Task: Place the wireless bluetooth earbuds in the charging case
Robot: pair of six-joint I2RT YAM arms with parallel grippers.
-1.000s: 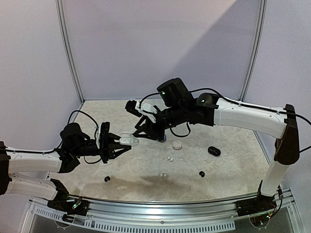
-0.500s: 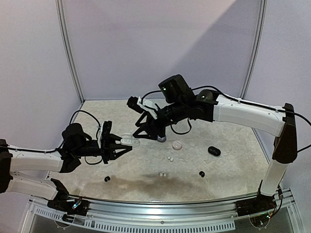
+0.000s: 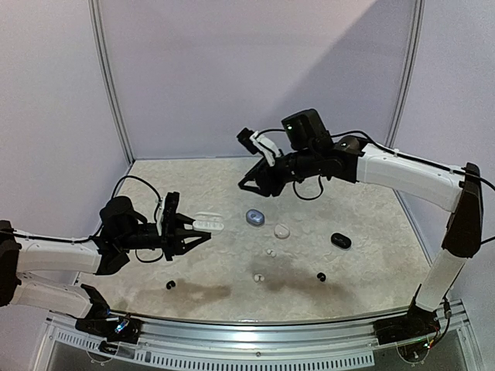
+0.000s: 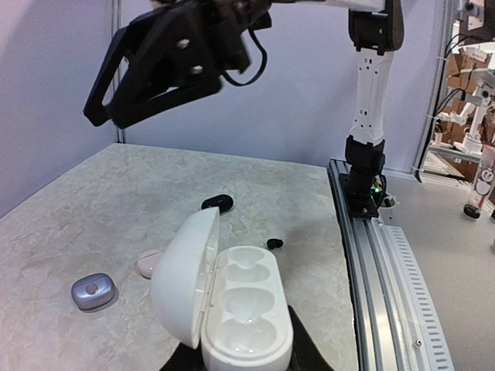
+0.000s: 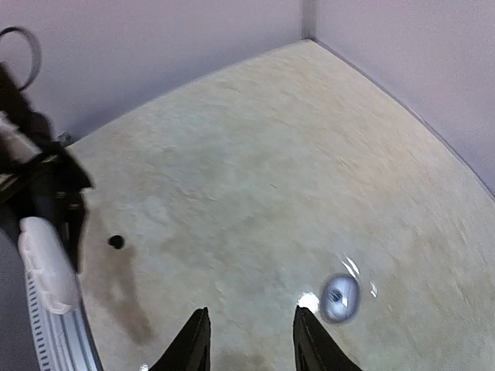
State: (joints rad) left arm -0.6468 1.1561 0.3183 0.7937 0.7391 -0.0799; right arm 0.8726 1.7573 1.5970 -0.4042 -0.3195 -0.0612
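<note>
My left gripper [image 3: 195, 229] is shut on the base of a white charging case [image 3: 209, 222], held high over the table's left part. The case's lid [image 4: 184, 277] stands open and the wells in its base [image 4: 246, 309] are empty. My right gripper [image 3: 246, 184] hangs high over the back middle, open, with nothing between its fingers [image 5: 194, 342]. Earbuds lie loose on the table: two white ones [image 3: 271, 251] [image 3: 259, 277], and two black ones [image 3: 321, 276] [image 3: 171, 284]. One black earbud [image 4: 274, 243] lies towards the table's near left corner.
A blue-grey case [image 3: 254, 217] lies shut on the table below my right gripper, also in the right wrist view [image 5: 339, 297]. A whitish case [image 3: 281, 230] and a black case [image 3: 340, 240] lie to its right. The metal rail [image 4: 387, 255] runs along the table's near edge.
My right gripper has risen and drawn back to the right, away from the blue-grey case, which now lies uncovered on the table. The left gripper and its white case have not moved.
</note>
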